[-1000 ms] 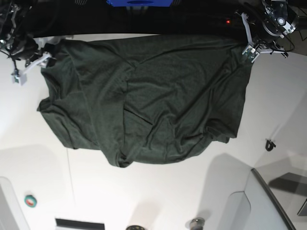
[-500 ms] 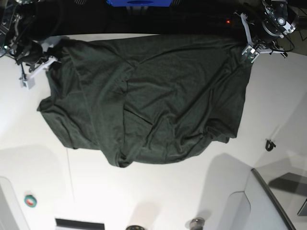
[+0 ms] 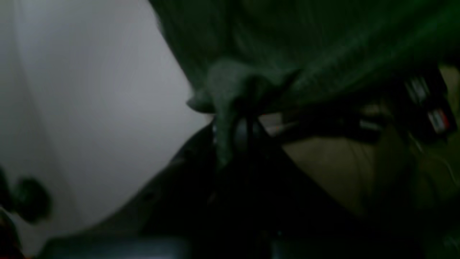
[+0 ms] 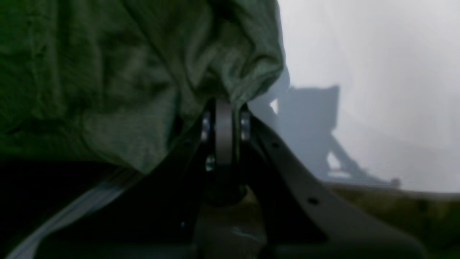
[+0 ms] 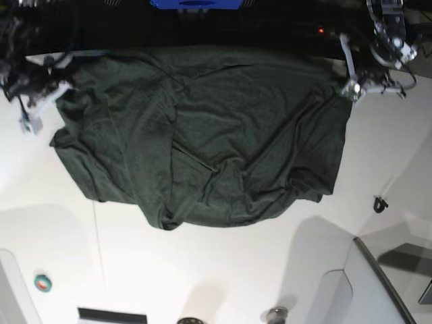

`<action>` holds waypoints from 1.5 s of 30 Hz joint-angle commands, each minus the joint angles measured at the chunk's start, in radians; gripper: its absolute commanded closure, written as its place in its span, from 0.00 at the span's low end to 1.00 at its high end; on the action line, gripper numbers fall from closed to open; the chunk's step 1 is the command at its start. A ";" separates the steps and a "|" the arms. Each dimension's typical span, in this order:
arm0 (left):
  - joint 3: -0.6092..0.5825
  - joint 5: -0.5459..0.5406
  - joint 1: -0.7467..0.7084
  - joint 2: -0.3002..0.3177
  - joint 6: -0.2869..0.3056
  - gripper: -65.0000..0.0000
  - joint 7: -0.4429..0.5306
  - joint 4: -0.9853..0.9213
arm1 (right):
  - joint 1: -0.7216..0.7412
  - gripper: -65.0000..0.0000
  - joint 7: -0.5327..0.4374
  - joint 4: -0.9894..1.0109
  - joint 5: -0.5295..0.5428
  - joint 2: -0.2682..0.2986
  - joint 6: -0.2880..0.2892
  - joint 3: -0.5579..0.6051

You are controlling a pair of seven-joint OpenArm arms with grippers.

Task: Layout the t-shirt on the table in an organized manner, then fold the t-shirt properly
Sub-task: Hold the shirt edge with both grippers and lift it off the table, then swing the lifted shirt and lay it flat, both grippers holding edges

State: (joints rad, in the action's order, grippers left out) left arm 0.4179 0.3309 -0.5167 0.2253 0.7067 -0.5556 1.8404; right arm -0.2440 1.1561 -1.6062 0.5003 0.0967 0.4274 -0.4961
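Note:
The dark green t-shirt (image 5: 209, 135) lies spread and wrinkled over the far half of the white table (image 5: 202, 270). My left gripper (image 5: 351, 89) is at the shirt's right far corner in the base view. The left wrist view shows that gripper (image 3: 244, 115) shut on a bunched fold of the t-shirt (image 3: 230, 82). My right gripper (image 5: 50, 98) is blurred at the shirt's left far corner. In the right wrist view, this gripper (image 4: 224, 108) is shut with the edge of the t-shirt (image 4: 143, 72) pinched between the fingers.
A green tape roll (image 5: 43, 283) lies near the front left. A small black object (image 5: 380, 203) sits at the right, and a grey bin (image 5: 381, 283) stands at the front right. A blue object (image 5: 194, 4) is beyond the far edge.
My right gripper has shut on the shirt's left far corner. The left side of the shirt has shifted toward the far edge. The left arm has hardly moved.

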 commanded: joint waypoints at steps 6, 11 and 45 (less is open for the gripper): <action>-0.169 0.216 0.204 0.013 -0.009 1.00 0.013 -0.156 | 0.254 0.99 -0.008 0.189 -0.093 0.099 0.001 0.122; -0.267 0.307 0.428 0.061 -0.009 1.00 0.013 -0.278 | 0.496 0.99 -0.021 0.326 -0.104 0.237 0.004 0.331; -0.474 0.457 1.065 0.133 -0.009 1.00 -0.367 -0.126 | 1.021 1.00 -0.150 -0.027 -0.147 0.651 0.015 0.587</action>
State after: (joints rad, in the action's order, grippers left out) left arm -0.0593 0.7643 0.5026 0.3531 0.7078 -0.9161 1.6962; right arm 0.7418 1.0126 -1.6203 0.3618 0.7303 0.4458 0.1028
